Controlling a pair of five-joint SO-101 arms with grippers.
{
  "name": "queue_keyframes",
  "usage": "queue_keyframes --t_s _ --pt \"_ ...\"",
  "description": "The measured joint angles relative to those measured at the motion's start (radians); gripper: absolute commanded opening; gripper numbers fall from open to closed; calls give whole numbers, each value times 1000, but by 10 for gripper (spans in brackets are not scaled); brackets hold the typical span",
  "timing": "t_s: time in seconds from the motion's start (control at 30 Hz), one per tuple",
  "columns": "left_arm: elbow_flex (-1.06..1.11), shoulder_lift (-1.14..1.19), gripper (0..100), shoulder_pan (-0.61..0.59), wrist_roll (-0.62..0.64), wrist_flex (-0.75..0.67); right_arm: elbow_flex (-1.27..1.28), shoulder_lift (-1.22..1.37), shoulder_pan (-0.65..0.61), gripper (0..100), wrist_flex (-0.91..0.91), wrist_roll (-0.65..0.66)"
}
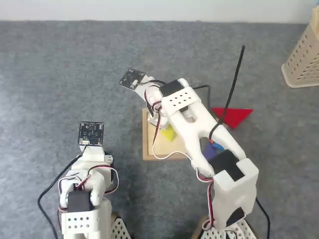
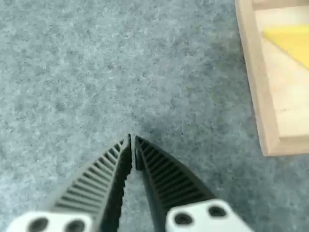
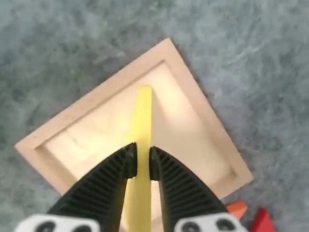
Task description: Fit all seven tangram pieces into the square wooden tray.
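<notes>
Two arms side by side over grey carpet [image 1: 60,74]. Right gripper [image 3: 140,154] above the tray [image 3: 91,94], fingers [image 3: 113,179] narrow and clamped on the yellow piece [image 3: 144,108]. Grips that piece edge-on, so it shows from the wrist as a thin strip running from the fingertips toward the tray's far corner. Cannot tell whether its lower edge touches the tray floor. In the high view, yellow within the tray [image 1: 146,144], near its middle, partly under the right arm. Seen from the left wrist, a yellow wedge [image 2: 289,41] over the pale wood inside the tray wall [image 2: 256,87]. Left gripper [image 2: 131,141] low over bare carpet, just beside the tray's outer wall, fingers [image 2: 101,179] drawn together with barely a slit between the tips, holding nothing. Red piece [image 1: 233,115] flat on the carpet, outside the tray on the side away from the left arm, partly crossed by a black cable [image 1: 234,84]. Past one tray corner in the right wrist view, an orange piece [image 3: 236,209] and the red one [image 3: 263,221], both on carpet and cut off by the edge. Pale slotted basket [image 1: 304,55] at the far edge, well apart from the tray.
</notes>
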Motion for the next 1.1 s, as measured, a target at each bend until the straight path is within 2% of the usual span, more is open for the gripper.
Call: queue_keyframes --t_s 0.17,0.4,0.47,0.57,0.63,0.7,0.87,0.93,1.1 --pt "0 0 12 3 0 0 2 17 26 184 -17 2" --pt "0 0 12 2 0 0 2 23 123 182 -97 -110" --pt "0 0 12 2 0 0 2 12 140 133 -100 -141" --pt "0 0 12 2 0 0 17 -69 143 1 -78 -164" --pt "0 0 12 3 0 0 74 -161 138 24 -77 -170" --pt "0 0 12 3 0 0 173 -262 138 3 -101 -172" --pt "0 0 12 2 0 0 563 -503 138 6 -296 -183" --pt "0 0 12 2 0 0 690 -568 138 6 -322 -183" --pt "0 0 12 0 0 0 756 -598 141 6 -308 -183"
